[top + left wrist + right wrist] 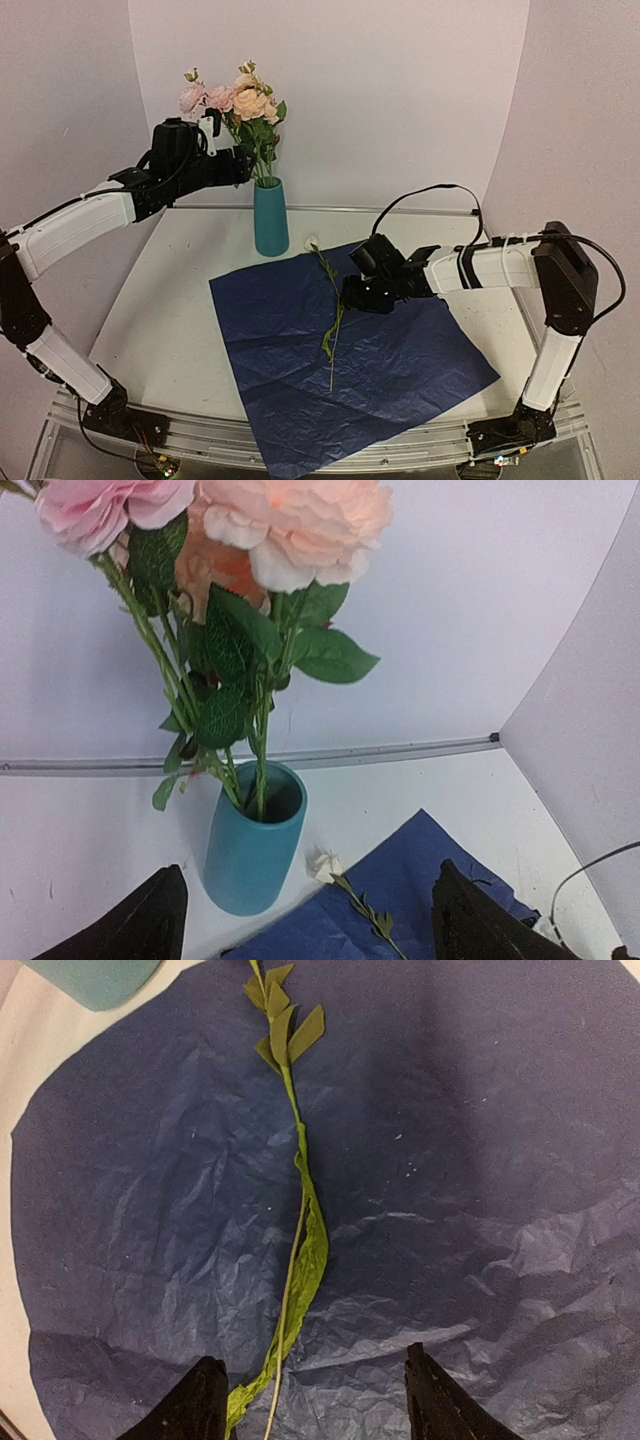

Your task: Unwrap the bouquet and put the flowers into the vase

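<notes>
Flowers in pink and peach stand upright in the teal vase at the far side of the desk. One separate stem, its pale bloom toward the vase, lies flat on the spread blue paper just in front. Left arm is raised, forearm level, with the left fingers apart and empty beside the leafy stems above the vase rim. Right arm reaches in low over the paper; the right fingers are apart, pointing down astride the lying stem's lower part, contact not discernible.
</notes>
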`<move>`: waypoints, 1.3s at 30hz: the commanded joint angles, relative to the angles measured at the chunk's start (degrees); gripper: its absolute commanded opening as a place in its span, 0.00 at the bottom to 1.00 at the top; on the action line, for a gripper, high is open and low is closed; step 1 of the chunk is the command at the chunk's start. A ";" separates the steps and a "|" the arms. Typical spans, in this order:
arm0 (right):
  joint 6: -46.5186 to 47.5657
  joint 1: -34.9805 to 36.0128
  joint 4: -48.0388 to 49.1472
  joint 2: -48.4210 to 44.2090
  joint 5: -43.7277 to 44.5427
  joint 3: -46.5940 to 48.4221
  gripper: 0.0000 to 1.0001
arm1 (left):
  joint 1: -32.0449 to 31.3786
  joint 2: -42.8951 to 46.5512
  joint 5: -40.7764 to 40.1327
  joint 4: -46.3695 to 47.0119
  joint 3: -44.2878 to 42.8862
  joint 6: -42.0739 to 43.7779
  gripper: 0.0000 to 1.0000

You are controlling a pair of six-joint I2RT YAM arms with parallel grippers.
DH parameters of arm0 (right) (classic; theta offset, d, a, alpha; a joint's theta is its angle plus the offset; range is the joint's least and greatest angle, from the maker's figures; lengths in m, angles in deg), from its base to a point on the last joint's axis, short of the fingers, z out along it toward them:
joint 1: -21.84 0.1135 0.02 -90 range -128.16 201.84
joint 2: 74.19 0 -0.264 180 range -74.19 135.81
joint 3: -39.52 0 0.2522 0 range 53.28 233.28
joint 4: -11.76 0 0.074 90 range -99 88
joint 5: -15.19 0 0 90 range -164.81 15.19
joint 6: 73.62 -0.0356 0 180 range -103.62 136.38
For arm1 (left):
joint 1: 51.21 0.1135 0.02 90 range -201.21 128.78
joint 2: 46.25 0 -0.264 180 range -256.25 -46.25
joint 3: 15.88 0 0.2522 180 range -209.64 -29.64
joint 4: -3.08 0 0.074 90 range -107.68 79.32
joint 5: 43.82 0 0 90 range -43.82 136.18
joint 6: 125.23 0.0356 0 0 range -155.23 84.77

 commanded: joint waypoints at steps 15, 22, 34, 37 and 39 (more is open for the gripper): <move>-4.05 3.34 -15.12 15.25 6.30 14.49 0.51 | 0.30 8.29 10.58 -4.73 10.01 -8.59 0.87; -3.19 3.36 -15.28 18.64 2.76 16.22 0.28 | 0.30 6.63 11.68 -5.09 8.96 -8.42 0.87; -3.00 3.41 -15.01 9.31 6.06 13.50 0.00 | 0.30 2.27 18.89 -5.35 8.66 -13.98 0.87; -2.57 3.38 -13.07 5.15 6.49 11.01 0.00 | 0.16 0.35 23.52 -5.09 8.49 -17.20 0.88; -1.45 3.40 -9.90 2.51 5.36 8.36 0.00 | -0.36 -1.50 27.22 -4.67 7.82 -18.97 0.88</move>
